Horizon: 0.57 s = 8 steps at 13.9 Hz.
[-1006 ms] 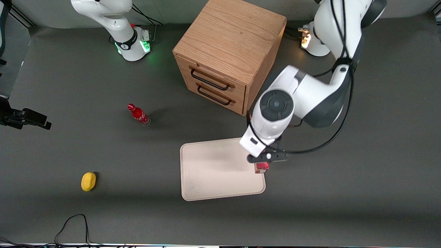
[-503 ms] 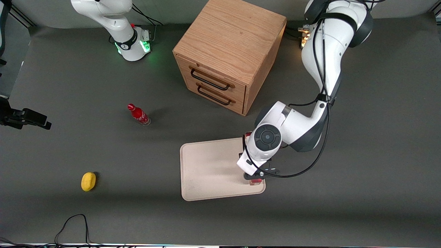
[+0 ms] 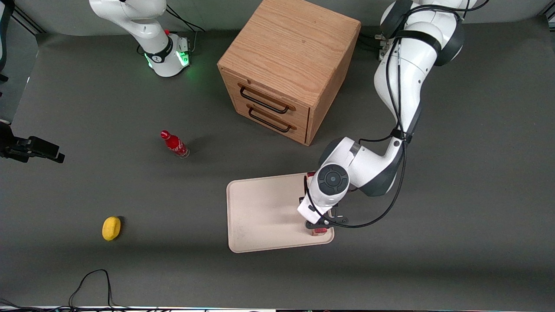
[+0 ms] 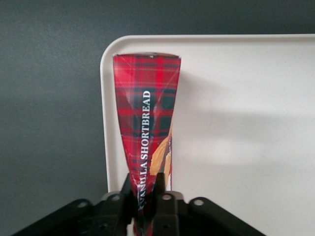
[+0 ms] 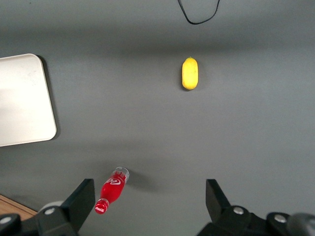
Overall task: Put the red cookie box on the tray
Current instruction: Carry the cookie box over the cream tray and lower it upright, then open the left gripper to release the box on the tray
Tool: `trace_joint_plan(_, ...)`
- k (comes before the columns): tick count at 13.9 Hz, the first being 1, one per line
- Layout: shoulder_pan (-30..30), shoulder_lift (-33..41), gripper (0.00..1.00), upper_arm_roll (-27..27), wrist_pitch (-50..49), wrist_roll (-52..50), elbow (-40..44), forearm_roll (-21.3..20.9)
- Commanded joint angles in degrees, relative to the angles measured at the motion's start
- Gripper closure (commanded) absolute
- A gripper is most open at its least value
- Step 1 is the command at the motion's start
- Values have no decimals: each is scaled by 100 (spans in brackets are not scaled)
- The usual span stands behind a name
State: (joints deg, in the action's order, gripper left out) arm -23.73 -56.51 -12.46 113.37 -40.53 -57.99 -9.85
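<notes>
The red cookie box (image 4: 145,98), a tartan carton, stands on edge along the tray's (image 4: 236,123) rim, by a rounded corner. My left gripper (image 4: 146,194) is opening around the box's near end, one finger (image 4: 161,186) by each flat face. In the front view the gripper (image 3: 320,225) hangs low over the cream tray (image 3: 264,212), at the corner nearer the camera and toward the working arm's end. Only a sliver of the box (image 3: 320,230) shows under the wrist. I cannot tell whether the box touches the tray.
A wooden two-drawer cabinet (image 3: 288,65) stands farther from the camera than the tray. A small red bottle (image 3: 174,144) and a yellow fruit (image 3: 111,228) lie toward the parked arm's end. A black cable (image 3: 91,281) loops near the table's front edge.
My gripper has carried the box down and nearer the camera, from high above the tray's edge to low over its corner. The arm has stretched out and lowered.
</notes>
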Motion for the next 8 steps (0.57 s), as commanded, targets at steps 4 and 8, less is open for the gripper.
trace_joint_plan(4, -35, 849, 0, 24, -1191, -104, -37, -97)
trace_joint_plan(8, -53, 2062, 0, -46, -2457, -52, -116, -62)
